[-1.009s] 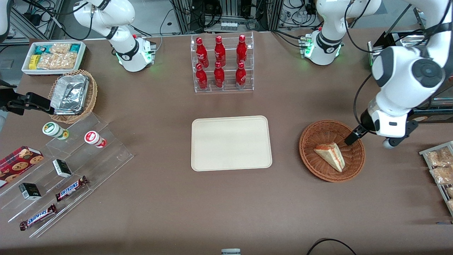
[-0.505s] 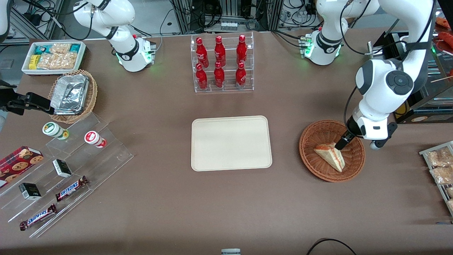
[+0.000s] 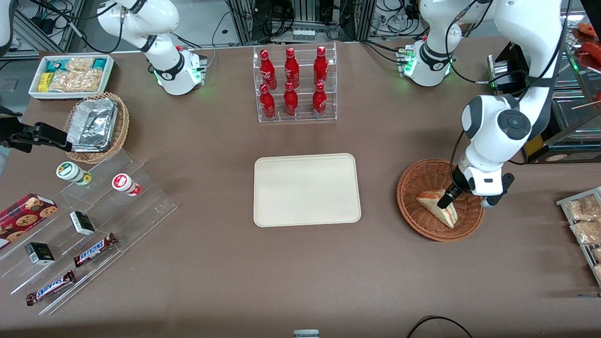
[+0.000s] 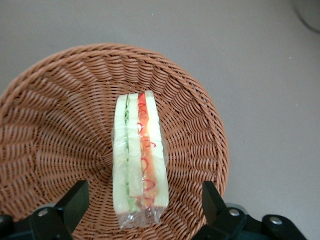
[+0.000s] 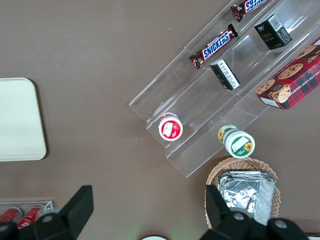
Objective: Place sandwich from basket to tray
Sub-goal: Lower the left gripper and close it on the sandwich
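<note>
The sandwich, a wrapped white-bread wedge with orange-red and green filling, lies in the reddish-brown wicker basket toward the working arm's end of the table. It also shows in the left wrist view, in the basket. My left gripper hangs open just above the sandwich, its fingers wide apart, one on each side of the wedge's wrapped end, and holds nothing. The cream-beige tray lies bare at the table's middle, beside the basket.
A clear rack of red bottles stands farther from the front camera than the tray. Snack packets lie at the working arm's end. A tan basket of foil containers, a white snack bin and clear stepped shelves lie toward the parked arm's end.
My left gripper has moved from the basket's rim inward and down over the sandwich. The sandwich and basket have not moved.
</note>
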Motion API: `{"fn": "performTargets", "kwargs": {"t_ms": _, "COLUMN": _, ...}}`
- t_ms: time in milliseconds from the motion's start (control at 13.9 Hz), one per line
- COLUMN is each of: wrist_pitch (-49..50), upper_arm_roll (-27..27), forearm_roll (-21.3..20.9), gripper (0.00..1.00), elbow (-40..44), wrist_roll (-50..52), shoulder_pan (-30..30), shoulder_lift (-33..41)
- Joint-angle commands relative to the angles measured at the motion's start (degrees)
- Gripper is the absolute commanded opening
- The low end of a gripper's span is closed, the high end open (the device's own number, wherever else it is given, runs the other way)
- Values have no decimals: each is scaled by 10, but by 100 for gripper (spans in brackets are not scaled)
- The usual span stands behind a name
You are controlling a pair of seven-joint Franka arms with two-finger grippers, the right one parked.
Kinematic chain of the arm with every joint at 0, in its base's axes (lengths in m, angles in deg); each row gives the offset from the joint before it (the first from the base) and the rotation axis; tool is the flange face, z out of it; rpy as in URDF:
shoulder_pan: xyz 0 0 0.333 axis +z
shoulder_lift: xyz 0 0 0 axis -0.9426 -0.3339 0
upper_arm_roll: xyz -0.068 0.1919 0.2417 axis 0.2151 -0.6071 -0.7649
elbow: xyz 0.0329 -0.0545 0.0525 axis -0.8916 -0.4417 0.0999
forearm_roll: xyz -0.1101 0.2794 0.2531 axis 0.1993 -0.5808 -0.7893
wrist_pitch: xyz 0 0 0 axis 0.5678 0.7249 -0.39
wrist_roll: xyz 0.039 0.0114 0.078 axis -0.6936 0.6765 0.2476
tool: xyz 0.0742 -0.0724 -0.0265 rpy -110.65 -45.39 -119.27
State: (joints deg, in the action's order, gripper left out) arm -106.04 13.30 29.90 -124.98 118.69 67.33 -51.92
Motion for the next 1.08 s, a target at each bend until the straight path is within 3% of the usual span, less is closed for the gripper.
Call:
{"fn": "performTargets", "kwargs": {"t_ms": 0, "wrist_pitch": -27, "upper_arm_roll": 0, "forearm_roll": -7, "gripper": 100, "elbow": 1, "wrist_roll": 18, "shoulder_pan": -8, "shoulder_lift": -22}}
{"fn": "performTargets", "kwargs": {"t_ms": 216, "wrist_pitch": -38, "upper_arm_roll": -1, "forearm_roll": -8, "gripper": 98, "elbow": 1, "wrist_roll": 18, "shoulder_pan": -8, "shoulder_lift": -40}}
{"fn": "performTargets", "kwargs": {"t_ms": 288, "wrist_pitch": -43, "upper_arm_roll": -1, "forearm_roll": -8, "gripper": 92, "elbow": 1, "wrist_roll": 18, "shoulder_pan": -8, "shoulder_lift": -45}}
{"fn": "performTargets", "kwargs": {"t_ms": 360, "wrist_pitch": -44, "upper_arm_roll": -1, "forearm_roll": -8, "gripper": 81, "elbow": 1, "wrist_roll": 17, "shoulder_pan": -8, "shoulder_lift": -55}}
{"fn": "performTargets", "kwargs": {"t_ms": 577, "wrist_pitch": -42, "upper_arm_roll": -1, "forearm_roll": -7, "gripper": 11, "elbow": 4, "wrist_roll": 16, "shoulder_pan": -8, "shoulder_lift": -56}}
{"fn": "performTargets", "kwargs": {"t_ms": 649, "wrist_pitch": -38, "upper_arm_roll": -1, "forearm_roll": -7, "gripper": 0, "elbow": 6, "wrist_roll": 16, "shoulder_pan": -8, "shoulder_lift": -57}}
{"fn": "performTargets", "kwargs": {"t_ms": 865, "wrist_pitch": 43, "upper_arm_roll": -4, "forearm_roll": -18, "gripper": 0, "elbow": 32, "wrist_roll": 10, "shoulder_pan": -8, "shoulder_lift": -30}}
{"fn": "performTargets", "kwargs": {"t_ms": 1009, "wrist_pitch": 205, "upper_arm_roll": 2, "forearm_roll": -73, "gripper": 0, "elbow": 124, "wrist_roll": 15, "shoulder_pan": -11, "shoulder_lift": -18}}
